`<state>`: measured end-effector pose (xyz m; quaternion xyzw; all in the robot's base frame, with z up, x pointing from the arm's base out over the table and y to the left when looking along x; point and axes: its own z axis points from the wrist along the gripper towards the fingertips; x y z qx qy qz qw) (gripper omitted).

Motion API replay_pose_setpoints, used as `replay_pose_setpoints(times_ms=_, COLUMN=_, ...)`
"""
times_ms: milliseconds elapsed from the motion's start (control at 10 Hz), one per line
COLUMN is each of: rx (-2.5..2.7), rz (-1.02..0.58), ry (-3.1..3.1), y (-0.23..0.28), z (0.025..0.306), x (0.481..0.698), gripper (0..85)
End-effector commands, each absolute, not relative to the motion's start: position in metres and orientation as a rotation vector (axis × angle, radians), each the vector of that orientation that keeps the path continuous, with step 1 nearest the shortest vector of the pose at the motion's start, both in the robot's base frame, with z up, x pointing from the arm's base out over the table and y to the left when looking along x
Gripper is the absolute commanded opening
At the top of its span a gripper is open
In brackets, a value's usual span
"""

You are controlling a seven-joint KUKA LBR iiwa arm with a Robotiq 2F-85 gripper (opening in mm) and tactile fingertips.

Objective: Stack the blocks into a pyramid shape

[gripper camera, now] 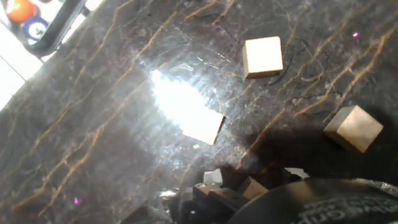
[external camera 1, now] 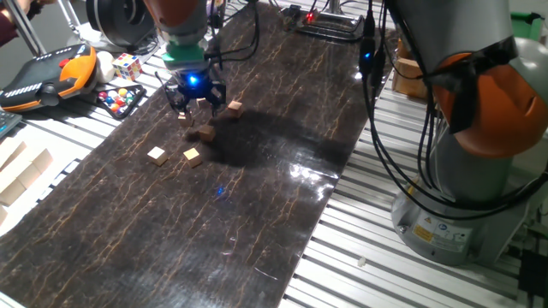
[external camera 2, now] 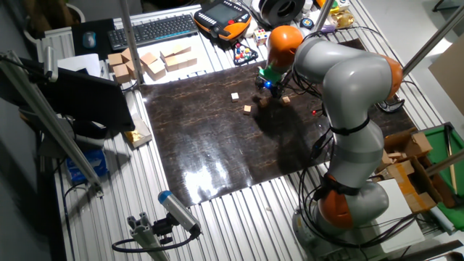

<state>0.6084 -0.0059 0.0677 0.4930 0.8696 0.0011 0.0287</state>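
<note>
My gripper (external camera 1: 196, 103) hovers low over the far left part of the dark mat (external camera 1: 257, 214), part open above a small tan block (external camera 1: 203, 103). In the hand view that block (gripper camera: 252, 186) shows between the fingers at the bottom edge. Several more blocks lie loose on the mat. One (external camera 1: 234, 108) is just right of the gripper and one (external camera 1: 206, 133) sits in front of it. Two more (external camera 1: 156, 155) (external camera 1: 193, 156) lie nearer the camera. The hand view shows three below me: (gripper camera: 262, 56), (gripper camera: 353, 128), and one in glare (gripper camera: 202, 127). No stack shows.
Left of the mat are a multicoloured puzzle cube (external camera 1: 127, 65), a tray of small balls (external camera 1: 120, 99) and an orange teach pendant (external camera 1: 47, 75). Larger pale wooden blocks (external camera 1: 21, 175) lie on the slatted table. The arm's base (external camera 1: 467, 171) and cables stand to the right.
</note>
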Motion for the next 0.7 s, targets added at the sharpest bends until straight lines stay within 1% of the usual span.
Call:
replay_pose_setpoints(times_ms=0, rx=1.64, rz=0.005, ry=2.615, y=-0.005, z=0.064, x=0.606, gripper=67.3)
replay_pose_setpoints(times_ms=200, rx=1.701, rz=-0.005, ry=2.587, y=-0.005, z=0.059, x=0.601, gripper=67.3)
replay_pose_setpoints(times_ms=400, rx=1.764, rz=-0.032, ry=2.557, y=-0.003, z=0.061, x=0.596, gripper=67.3)
replay_pose_setpoints(times_ms=600, rx=1.808, rz=-0.019, ry=2.532, y=0.0, z=0.056, x=0.593, gripper=66.7)
